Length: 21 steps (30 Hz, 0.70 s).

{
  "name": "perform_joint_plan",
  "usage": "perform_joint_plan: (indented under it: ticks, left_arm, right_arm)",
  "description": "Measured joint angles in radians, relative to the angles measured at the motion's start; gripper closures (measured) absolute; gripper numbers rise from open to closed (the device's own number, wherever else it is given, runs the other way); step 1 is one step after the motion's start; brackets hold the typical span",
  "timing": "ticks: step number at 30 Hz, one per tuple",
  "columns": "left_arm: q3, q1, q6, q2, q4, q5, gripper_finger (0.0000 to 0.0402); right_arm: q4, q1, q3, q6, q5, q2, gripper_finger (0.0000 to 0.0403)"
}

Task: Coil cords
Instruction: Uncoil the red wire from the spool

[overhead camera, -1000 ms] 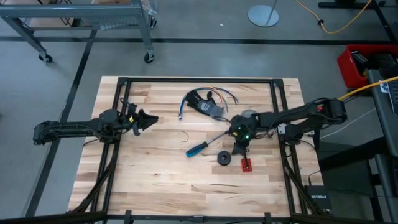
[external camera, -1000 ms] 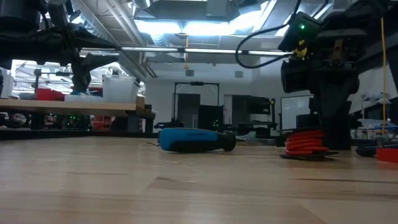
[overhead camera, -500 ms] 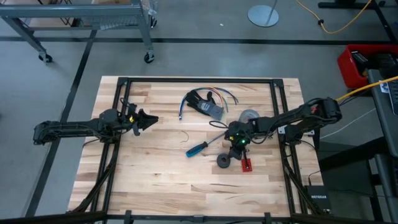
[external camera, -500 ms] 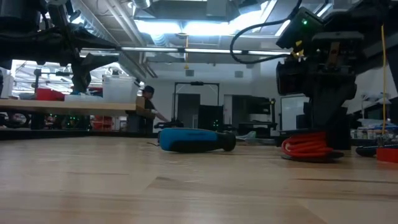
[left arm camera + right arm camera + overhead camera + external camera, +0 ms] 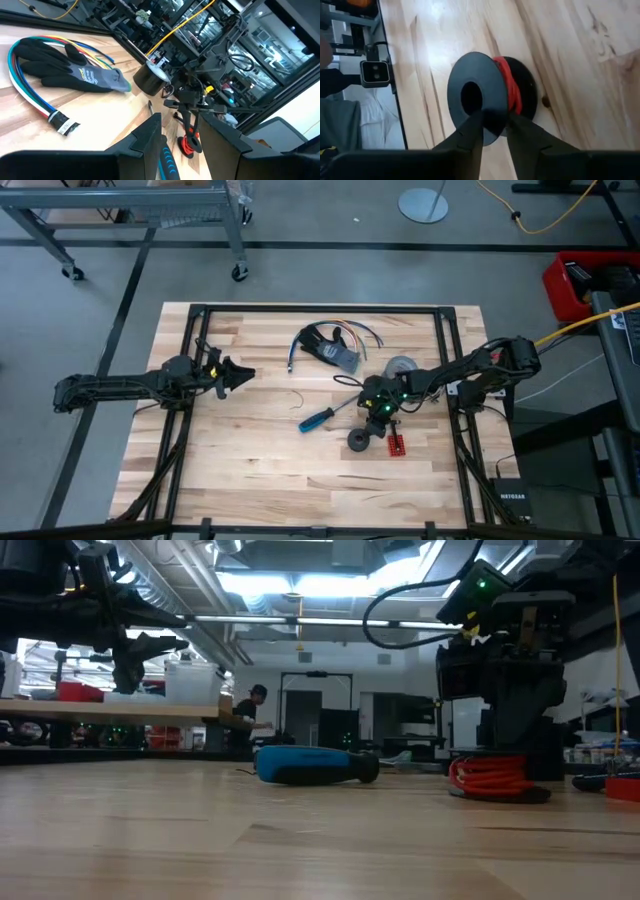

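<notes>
The cords show as red wire wound on a small black spool (image 5: pixel 358 438), which lies flat on the table in front of the blue-handled screwdriver (image 5: pixel 320 417). It also shows in the low view (image 5: pixel 497 776) and the right wrist view (image 5: pixel 490 95). My right gripper (image 5: pixel 376 418) (image 5: pixel 495 125) stands over the spool with its fingers close together at its top disc. My left gripper (image 5: pixel 238 372) (image 5: pixel 185 145) is open and empty above the table's left part. A thin dark wire (image 5: pixel 297 395) lies loose near the middle. My right gripper comes at the spool from above, slanting from the table's right side. Its two fingertips (image 5: pixel 477 122) stand on either side of the near rim of the top disc (image 5: pixel 494 117). The fingers hide the point of contact. The spool's bottom disc (image 5: pixel 500 794) rests on the table.
A black and grey glove (image 5: pixel 330 345) with several coloured wires (image 5: pixel 362 332) lies at the back. A grey tape roll (image 5: pixel 401 366) and a small red part (image 5: pixel 396 446) lie near my right arm. A black frame (image 5: pixel 300 310) rims the table. A person (image 5: pixel 250 710) shows far behind.
My right gripper has gone a little toward the table's left and near edges. The spool has slid slightly toward the near edge with it and stays flat on the table. A person has come into view in the room behind.
</notes>
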Motion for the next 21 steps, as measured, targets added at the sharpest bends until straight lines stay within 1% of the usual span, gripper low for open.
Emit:
perform_joint_plan:
  ticks: [4, 5, 10, 15, 21]
  left_arm:
    - [0.000, 0.000, 0.000, 0.000, 0.001, 0.000, 0.0279]
    - [0.000, 0.000, 0.000, 0.000, 0.001, 0.000, 0.0279]
    - [0.000, 0.000, 0.000, 0.000, 0.001, 0.000, 0.0279]
    - [0.000, 0.000, 0.000, 0.000, 0.001, 0.000, 0.0279]
    - [0.000, 0.000, 0.000, 0.000, 0.002, 0.000, 0.0279]
  right_arm:
    - [0.019, 0.000, 0.000, 0.000, -0.008, -0.001, 0.0382]
    - [0.022, 0.000, 0.001, -0.001, -0.013, -0.001, 0.0390]
    - [0.061, 0.000, 0.000, 0.000, -0.012, 0.000, 0.0394]
    - [0.225, -0.002, -0.002, -0.003, 0.012, 0.002, 0.0399]
    - [0.474, -0.013, -0.002, -0.009, 0.136, 0.001, 0.0401]
